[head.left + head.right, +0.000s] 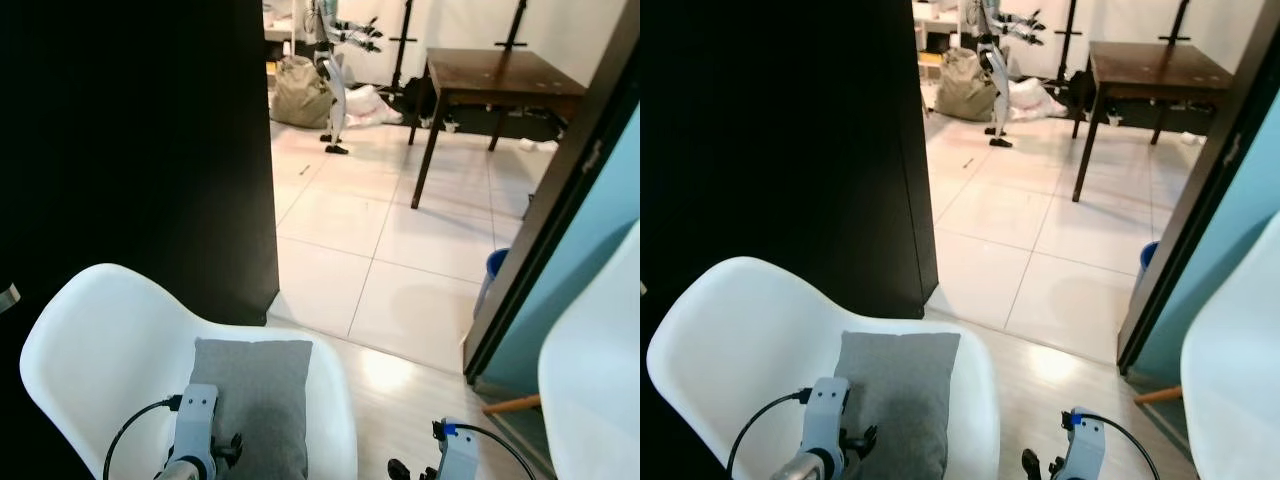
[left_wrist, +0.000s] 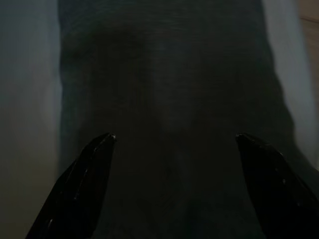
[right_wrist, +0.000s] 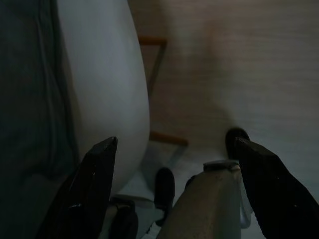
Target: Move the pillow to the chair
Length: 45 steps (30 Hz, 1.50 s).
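Black wall panel (image 1: 140,150): tall dark surface at 10 o'clock in the head views, standing behind the chair.
White moulded plastic chair (image 1: 90,340): at 7 o'clock, its curved shell open toward the robot; the seat carries the pillow.
Grey rectangular fabric pillow (image 1: 255,395): lies flat on the seat of the white chair, long side running toward the robot, its far edge near the far rim of the seat.
Left gripper (image 2: 174,139): above the pillow at 6 to 7 o'clock in the head views; in the left wrist view its two black fingers (image 2: 79,184) stand wide apart with the grey fabric showing between them, and they hold nothing.
Pale wood-look floor (image 1: 400,400): strip at 6 o'clock between the two white chairs, meeting the white tiles farther out.
Right gripper (image 3: 172,144): low at 5 o'clock, beside the chair's outer edge and over the floor; its fingers (image 3: 264,189) are spread wide and empty, with the chair's white rim, a wooden chair leg (image 3: 167,138) and the robot's black foot (image 3: 164,184) seen between them.
White tiled floor (image 1: 370,230): runs from the centre to 12 o'clock.
Humanoid robot (image 1: 335,70): stands on the tiles at 12 o'clock, next to a bulky olive sack (image 1: 300,95).
Dark brown wooden table (image 1: 500,85): at 1 o'clock on the tiles.
Dark door frame (image 1: 560,200): slants from 1 to 4 o'clock, with a teal wall (image 1: 590,260) just beyond it.
Second white chair (image 1: 600,380): partly seen at 4 o'clock.
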### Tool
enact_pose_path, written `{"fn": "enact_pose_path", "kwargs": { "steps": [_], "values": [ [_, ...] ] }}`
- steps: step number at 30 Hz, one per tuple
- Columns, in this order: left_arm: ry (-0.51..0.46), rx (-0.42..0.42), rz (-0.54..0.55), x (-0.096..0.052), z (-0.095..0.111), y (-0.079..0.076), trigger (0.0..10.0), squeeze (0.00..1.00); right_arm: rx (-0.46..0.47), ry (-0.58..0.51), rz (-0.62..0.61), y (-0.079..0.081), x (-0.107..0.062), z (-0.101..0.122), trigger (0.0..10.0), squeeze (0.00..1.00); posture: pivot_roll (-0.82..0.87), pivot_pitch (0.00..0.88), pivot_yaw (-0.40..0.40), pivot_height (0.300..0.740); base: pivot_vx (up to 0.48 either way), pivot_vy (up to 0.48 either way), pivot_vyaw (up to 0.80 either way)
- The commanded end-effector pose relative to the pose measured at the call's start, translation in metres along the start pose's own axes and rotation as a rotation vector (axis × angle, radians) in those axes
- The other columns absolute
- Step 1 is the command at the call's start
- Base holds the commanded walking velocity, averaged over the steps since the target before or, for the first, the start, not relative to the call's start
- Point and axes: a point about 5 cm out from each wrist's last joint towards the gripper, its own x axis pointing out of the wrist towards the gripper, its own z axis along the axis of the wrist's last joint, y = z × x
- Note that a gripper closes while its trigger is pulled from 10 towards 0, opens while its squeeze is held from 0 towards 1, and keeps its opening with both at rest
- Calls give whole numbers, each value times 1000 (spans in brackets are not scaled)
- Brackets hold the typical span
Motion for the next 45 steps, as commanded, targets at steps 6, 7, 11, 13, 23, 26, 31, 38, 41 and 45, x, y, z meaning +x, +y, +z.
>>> {"fn": "enact_pose_path", "kwargs": {
  "steps": [6, 7, 11, 13, 23, 26, 31, 38, 41, 45],
  "values": [
    [-21, 33, -40, 4, 9, -7, 10000, 0, -2, 29, -3, 1, 0, -6, 10000, 0, 51, 0, -13, 740, -319, 0, -127],
    [-21, 33, -40, 4, 9, -7, 10000, 0, -2, 29, -3, 1, 0, -6, 10000, 0, 51, 0, -13, 740, -311, 0, -763],
    [-22, 57, -51, 4, 10, -9, 10000, 0, -16, 45, 2, 1, 0, -8, 10000, 0, 49, 0, -13, 740, -306, 0, -756],
    [-23, 59, -54, 4, 10, -10, 10000, 0, -18, 47, 2, 1, -1, -8, 10000, 0, 48, 0, -13, 740, -304, 0, -756],
    [-33, 59, -72, 6, 13, -17, 10000, 0, -30, 52, -12, -2, -1, -9, 10000, 0, 45, 0, -23, 740, -112, 0, -453],
    [-39, 73, -80, 6, 13, -18, 10000, 0, -38, 57, -11, -2, -1, -9, 10000, 0, 45, 0, -25, 740, 0, 0, 0],
    [-39, 83, -83, 5, 13, -19, 10000, 0, -54, 77, 0, 0, -1, -10, 10000, 0, 45, 0, -26, 740, 0, 0, -455],
    [3, 97, -91, 2, 2, -19, 10000, 0, -63, 94, -24, -3, -1, -12, 10000, 0, 43, 0, -25, 740, 0, 0, -758],
    [50, 90, -98, -1, -11, -19, 10000, 0, -82, 113, -62, -6, -3, -14, 10000, 0, 40, 0, -23, 740, 0, 0, -756],
    [84, 66, -100, -5, -22, -18, 10000, 0, -100, 129, -89, -10, -4, -17, 10000, 0, 32, 0, -20, 740, 0, 0, -756]
  ]
}}
